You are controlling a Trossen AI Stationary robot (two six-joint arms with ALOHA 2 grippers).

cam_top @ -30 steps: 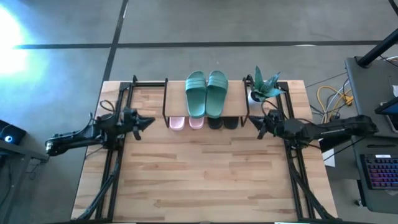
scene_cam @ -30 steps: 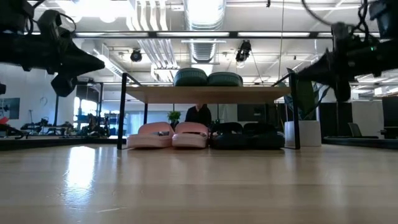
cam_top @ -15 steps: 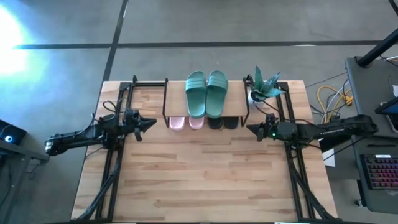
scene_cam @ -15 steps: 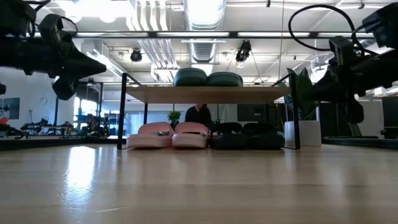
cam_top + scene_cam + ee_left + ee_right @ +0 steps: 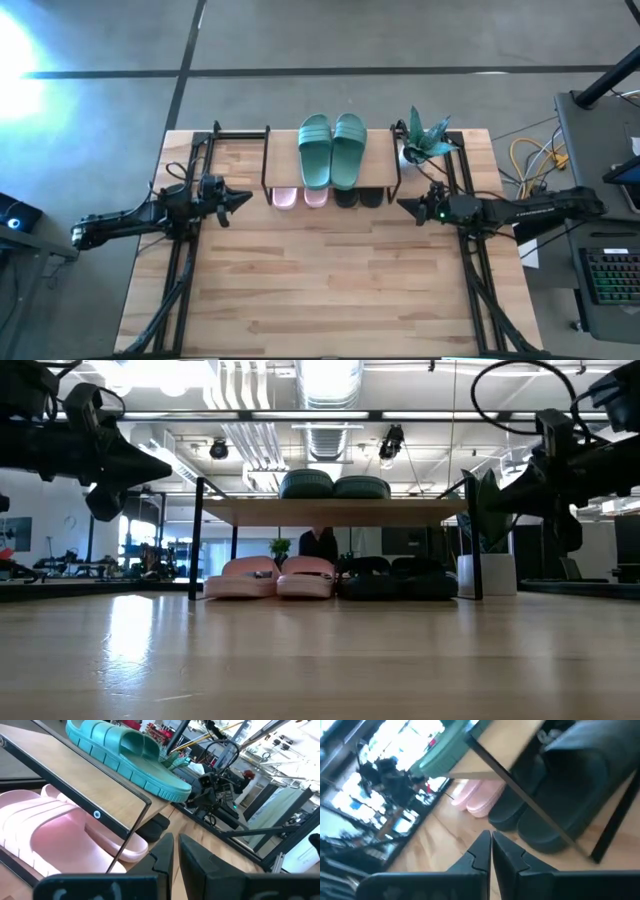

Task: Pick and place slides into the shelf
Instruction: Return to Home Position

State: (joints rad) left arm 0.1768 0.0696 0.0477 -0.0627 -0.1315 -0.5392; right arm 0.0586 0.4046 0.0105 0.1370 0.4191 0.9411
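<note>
The shelf (image 5: 381, 160) stands at the table's far middle on thin black legs. A teal-green pair of slides (image 5: 332, 150) lies on its top board (image 5: 335, 512). Under the board, a pale pink pair (image 5: 270, 578) and a black pair (image 5: 395, 578) rest on the tabletop with their ends poking out toward the near side. My left gripper (image 5: 243, 196) hovers shut to the left of the shelf, pointing level at it. To the shelf's right, my right gripper (image 5: 402, 207) hovers shut, pointing at it and slightly down. Neither holds anything.
A potted plant (image 5: 425, 140) in a white pot stands at the far right, just beside the shelf and behind my right gripper. Black arm frames run along both table sides. The near half of the wooden tabletop (image 5: 330, 290) is bare.
My right gripper has sunk toward the table and rolled about its own axis, staying shut beside the shelf's right end. The slides and the shelf have not moved.
</note>
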